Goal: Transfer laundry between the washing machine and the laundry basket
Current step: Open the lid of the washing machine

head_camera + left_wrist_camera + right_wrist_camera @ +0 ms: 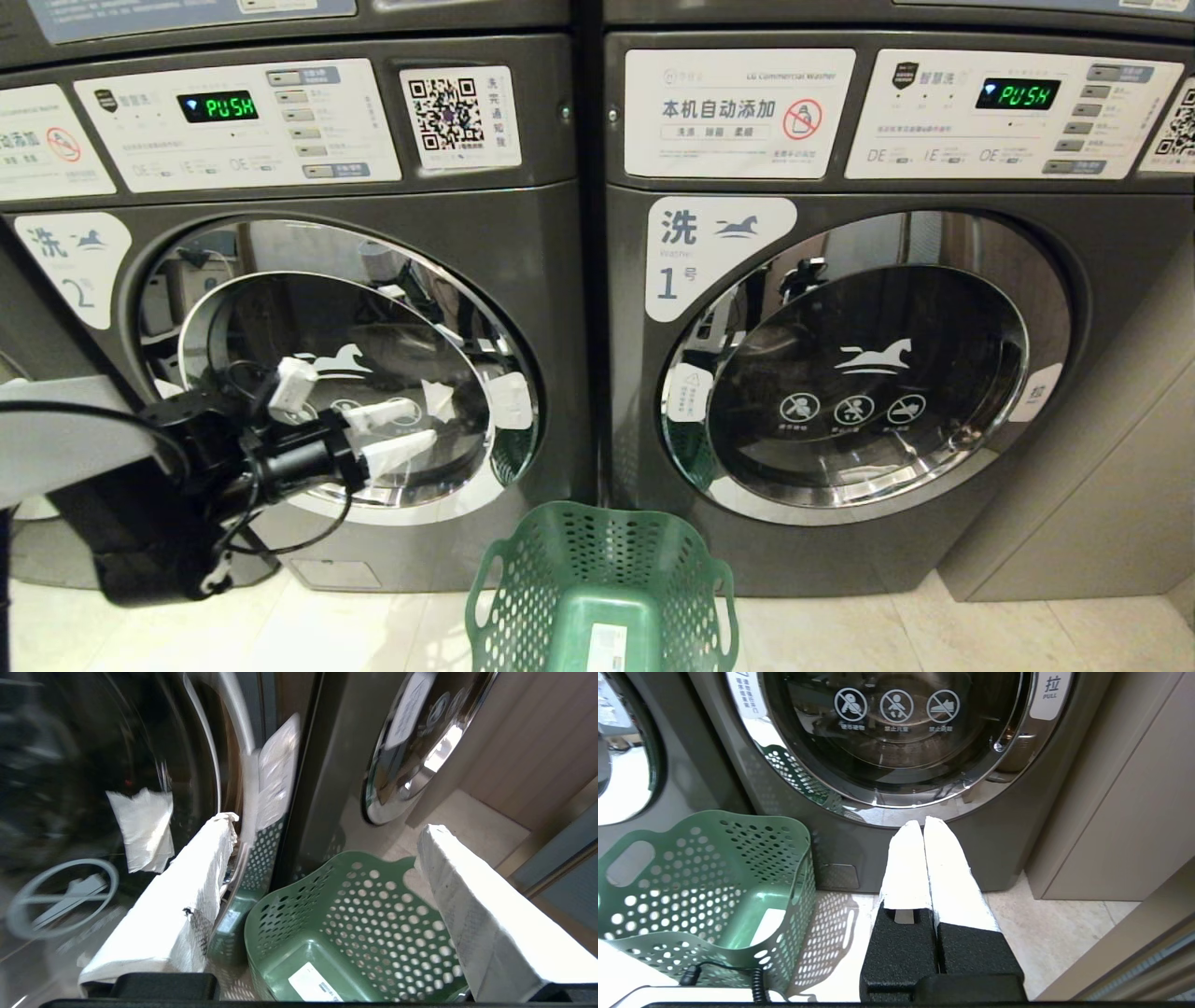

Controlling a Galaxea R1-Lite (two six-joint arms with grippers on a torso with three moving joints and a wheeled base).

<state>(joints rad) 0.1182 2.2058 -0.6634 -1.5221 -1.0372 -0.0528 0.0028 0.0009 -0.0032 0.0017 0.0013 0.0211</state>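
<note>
Reaching toward the closed door (345, 373) of washer no. 2 (280, 308), the left gripper (397, 434) sits at about 8 o'clock in the head view, with its paper-wrapped fingers (187, 905) spread wide and nothing between them. The left wrist view shows one finger close against the door's chrome ring, though contact cannot be confirmed. The spread jaws suit a door-opening step: the white handle tab (511, 399) at the door's 3 o'clock edge lies just beyond the fingertips.

The right gripper (923, 830) hangs low in front of washer no. 1 (878, 308), fingers pressed together and empty, parked out of the way. That machine's door (868, 383) is also closed; its pull tab (1048, 693) sits at the door's 3 o'clock side.

The green perforated laundry basket (495, 579) stands on the tiled floor (980, 635) at 6 o'clock, between the two machines, placed so either drum can be served. Only a white label (607, 649) shows on its bottom. No laundry is visible in the basket, and both drums appear dark behind the glass, so their contents cannot be determined.

Judgement: the task is at its beginning; a door must be opened first.
</note>
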